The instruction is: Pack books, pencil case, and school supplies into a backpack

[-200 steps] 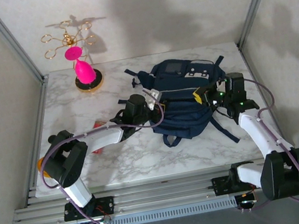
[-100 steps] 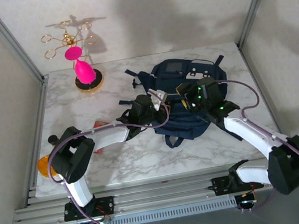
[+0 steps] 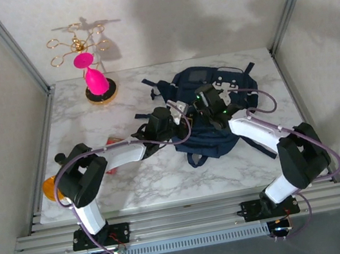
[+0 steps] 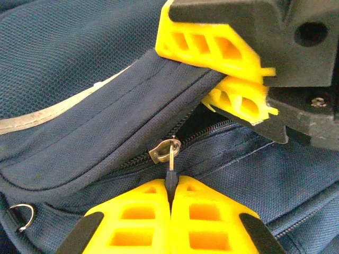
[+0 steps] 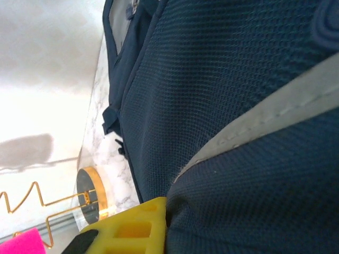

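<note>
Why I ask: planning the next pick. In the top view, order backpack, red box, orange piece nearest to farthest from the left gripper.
1. backpack: under the left gripper, jaws shut on its zipper pull.
2. red box: to its left, beside the arm.
3. orange piece: table's near-left edge.

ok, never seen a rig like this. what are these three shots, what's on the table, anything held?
Two robot arms are bolted to the near edge of a table, each ending in a two-finger gripper with yellow fingers. The wide shot comes from a fixed camera above and behind them; each close-up comes from a camera on one wrist. On the table lie a navy backpack, a pink piece on a gold wire stand, a red item beside the left arm and an orange piece at the left edge. In the left wrist close-up, the left gripper is shut on the backpack's zipper pull, while the right gripper pinches the fabric flap just above the zipper.
</note>
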Robot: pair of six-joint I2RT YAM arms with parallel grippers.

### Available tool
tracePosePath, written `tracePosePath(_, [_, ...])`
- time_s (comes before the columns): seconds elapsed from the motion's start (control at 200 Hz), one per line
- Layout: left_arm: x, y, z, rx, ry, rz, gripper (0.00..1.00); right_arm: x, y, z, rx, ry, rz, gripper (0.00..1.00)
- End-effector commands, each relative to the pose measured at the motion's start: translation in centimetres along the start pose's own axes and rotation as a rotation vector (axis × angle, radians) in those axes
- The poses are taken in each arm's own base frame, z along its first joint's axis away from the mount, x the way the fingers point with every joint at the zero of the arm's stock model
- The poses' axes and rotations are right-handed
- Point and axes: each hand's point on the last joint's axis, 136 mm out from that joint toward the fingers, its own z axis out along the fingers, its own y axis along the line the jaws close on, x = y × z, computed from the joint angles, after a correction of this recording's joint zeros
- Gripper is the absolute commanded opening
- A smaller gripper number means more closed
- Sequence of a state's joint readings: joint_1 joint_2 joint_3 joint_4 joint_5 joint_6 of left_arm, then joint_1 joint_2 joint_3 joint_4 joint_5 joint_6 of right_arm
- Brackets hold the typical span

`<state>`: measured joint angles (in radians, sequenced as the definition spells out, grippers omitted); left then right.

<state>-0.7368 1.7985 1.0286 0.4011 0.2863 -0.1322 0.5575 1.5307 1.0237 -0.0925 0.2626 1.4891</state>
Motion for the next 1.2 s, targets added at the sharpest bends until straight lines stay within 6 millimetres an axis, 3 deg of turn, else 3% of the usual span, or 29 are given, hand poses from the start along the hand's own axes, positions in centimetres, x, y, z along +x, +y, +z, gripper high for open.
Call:
tracePosePath(0.0, [-2.5,0.8,-2.1,-0.022,-0.093,-0.021,0.0,2.2,3.4,0.3,-0.1,0.08,-0.079,0.0])
tracePosePath(0.145, [-1.6,3.5,-4.4,-0.103,-0.084,-0.079,0.0,6.1,5.7,0.1,-0.186,0.266,-0.19,0.0])
tracePosePath(0.26, [-0.3,4.3,-6.7,-0.148,-0.072,-0.108,0.0,8.4,7.5,-1.5,-0.259,0.38,-0.308,0.0])
tracePosePath(0.33, [0.9,4.8,-7.7,-0.183,-0.041,-0.127,0.0,8.6,7.6,-3.0,-0.268,0.406,-0.373,0.0])
tracePosePath(0.481, [2.7,6.0,-9.1,-0.231,-0.028,-0.178,0.0,7.1,7.2,-5.8,-0.325,0.476,-0.437,0.0])
tracePosePath(0.591, [3.8,7.1,-8.7,-0.269,0.008,-0.201,0.0,3.4,5.1,-6.0,-0.307,0.448,-0.387,0.0])
tracePosePath(0.681, [3.0,7.8,-8.6,-0.292,-0.01,-0.217,0.0,0.7,4.2,-5.9,-0.31,0.412,-0.346,0.0])
tracePosePath(0.841, [1.4,10.8,-8.4,-0.359,-0.015,-0.253,0.0,-1.6,3.2,-5.6,-0.305,0.358,-0.309,0.0])
tracePosePath(0.956, [0.2,11.8,-7.4,-0.341,-0.032,-0.244,0.0,-1.6,3.6,-5.3,-0.324,0.376,-0.319,0.0])
tracePosePath(1.056, [0.4,13.0,-6.0,-0.347,0.013,-0.266,0.0,-1.9,3.3,-5.1,-0.304,0.37,-0.342,0.0])
tracePosePath(1.192, [-0.4,11.5,-6.3,-0.275,-0.021,-0.277,0.0,-1.3,4.3,-5.1,-0.335,0.386,-0.371,0.01])
